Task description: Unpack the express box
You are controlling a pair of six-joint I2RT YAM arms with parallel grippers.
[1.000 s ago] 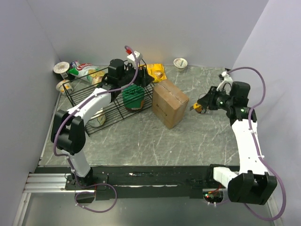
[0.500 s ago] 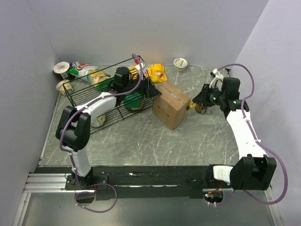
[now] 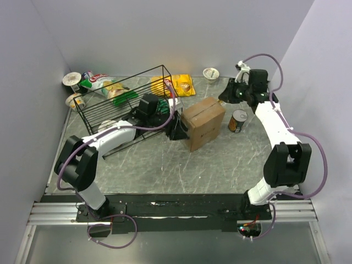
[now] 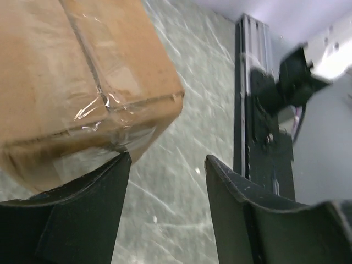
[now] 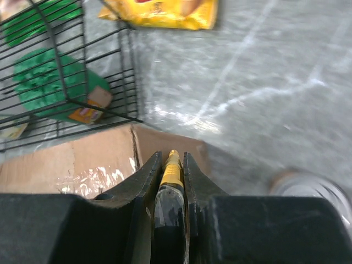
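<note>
Plainly, the marble-patterned table (image 3: 220,159) carries the whole job. The express box (image 3: 203,122) sits near its middle, just beside the right end of the black wire basket (image 3: 110,102) and near a can (image 3: 238,121) on its other side.

The step in hand appears to be slitting the seam, and that probably needs the carton braced first. The left gripper (image 4: 165,159) is at the box's left face with its jaws apart and nothing between them, one finger touching or almost touching the lower corner. It would do well to press or clamp there so the box cannot slide. The right gripper (image 5: 171,155) hovers above the far top edge, clamped on a slim yellow-tipped tool (image 5: 172,169), likely a cutter. The tip should meet the tape at the edge and run straight along the seam, shallow enough to spare the contents.

The carton is plain brown cardboard, closed and turned askew to the table edge. Glossy clear tape (image 4: 91,71) runs along the flap seam and folds over the end, wrinkled at the corner.
</note>
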